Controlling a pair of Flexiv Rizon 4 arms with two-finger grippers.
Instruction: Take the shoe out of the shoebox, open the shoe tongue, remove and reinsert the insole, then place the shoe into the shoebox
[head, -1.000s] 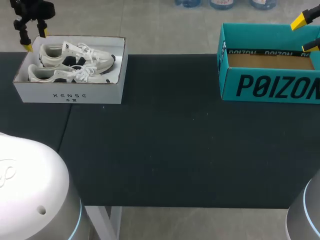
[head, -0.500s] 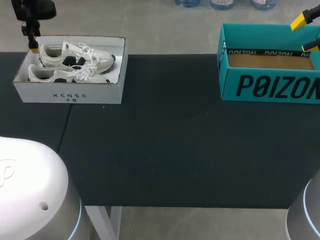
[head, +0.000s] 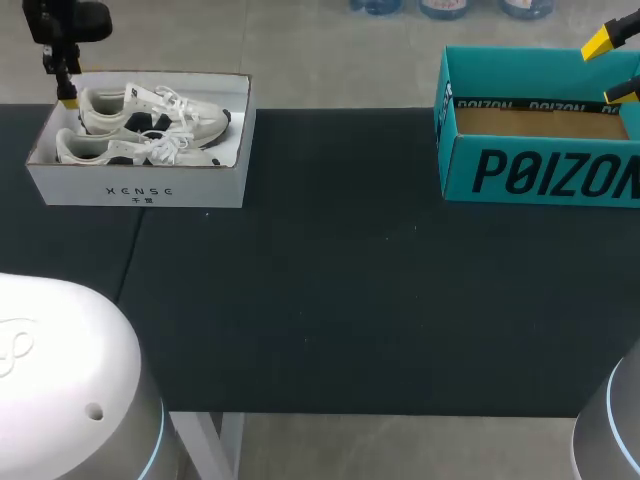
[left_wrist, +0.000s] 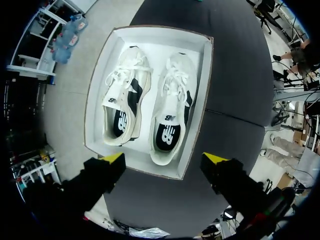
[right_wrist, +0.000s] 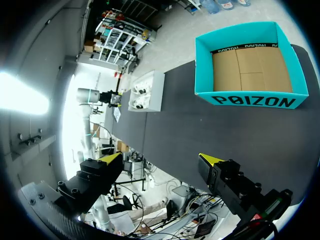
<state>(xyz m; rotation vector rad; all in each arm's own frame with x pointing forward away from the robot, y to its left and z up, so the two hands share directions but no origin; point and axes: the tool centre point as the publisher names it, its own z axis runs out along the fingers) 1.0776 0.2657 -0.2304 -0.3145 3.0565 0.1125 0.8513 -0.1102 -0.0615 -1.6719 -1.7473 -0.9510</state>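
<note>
A white shoebox (head: 140, 188) stands at the table's far left with a pair of white and black shoes lying side by side in it, one farther (head: 150, 106) and one nearer (head: 125, 148). My left gripper (head: 66, 92) hangs over the box's left end. In the left wrist view it (left_wrist: 165, 159) is open above the heel end of the box (left_wrist: 159, 44), looking straight down on both shoes (left_wrist: 125, 107) (left_wrist: 172, 107), whose insoles show. My right gripper (head: 612, 68) is open at the far right, high over the teal box (head: 540, 172).
The teal box (right_wrist: 250, 101) is open-topped, with only a brown cardboard floor showing inside. The dark table (head: 340, 280) stretches between the two boxes. In the right wrist view my right gripper (right_wrist: 160, 160) hangs well above the table, with the white shoebox (right_wrist: 147, 90) far off.
My left gripper has turned about its wrist over the box's left end, so only one finger shows now instead of two. The right arm has kept still.
</note>
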